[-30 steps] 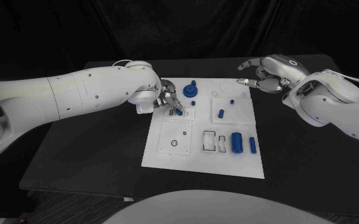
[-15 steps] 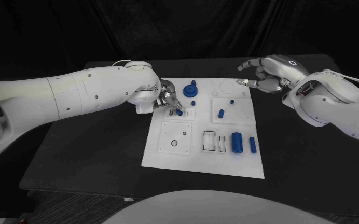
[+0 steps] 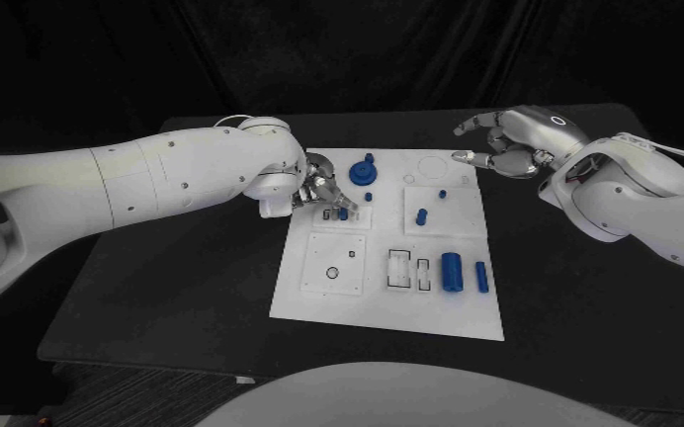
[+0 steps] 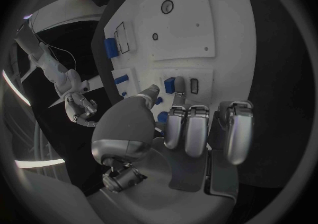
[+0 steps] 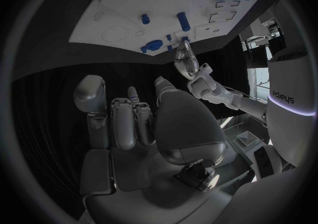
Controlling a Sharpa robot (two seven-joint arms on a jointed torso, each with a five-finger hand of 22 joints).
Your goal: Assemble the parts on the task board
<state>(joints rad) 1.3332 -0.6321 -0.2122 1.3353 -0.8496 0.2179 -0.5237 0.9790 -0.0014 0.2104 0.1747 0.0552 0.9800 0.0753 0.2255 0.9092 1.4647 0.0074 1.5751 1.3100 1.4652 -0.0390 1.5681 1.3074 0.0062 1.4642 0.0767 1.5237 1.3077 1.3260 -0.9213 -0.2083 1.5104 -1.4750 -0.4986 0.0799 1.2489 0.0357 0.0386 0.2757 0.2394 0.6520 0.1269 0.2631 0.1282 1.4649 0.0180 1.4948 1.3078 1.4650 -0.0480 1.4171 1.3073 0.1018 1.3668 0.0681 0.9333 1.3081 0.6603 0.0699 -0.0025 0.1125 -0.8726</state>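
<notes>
The white task board lies in the middle of the black table. My left hand hovers over the board's far left corner, its fingers reaching down to a small blue block in a small slotted plate. In the left wrist view a fingertip touches that block beside an empty slot; the thumb stays apart from it. My right hand hangs off the board's far right corner, fingers apart and empty. A blue round part, blue pegs and a large blue cylinder sit on the board.
A smaller blue cylinder lies next to the large one, with two empty rectangular slots to their left. A black ring sits in the near left plate. The black table spreads round the board.
My left hand's fingers have shifted slightly over the small blue block. The right hand has stayed in place.
</notes>
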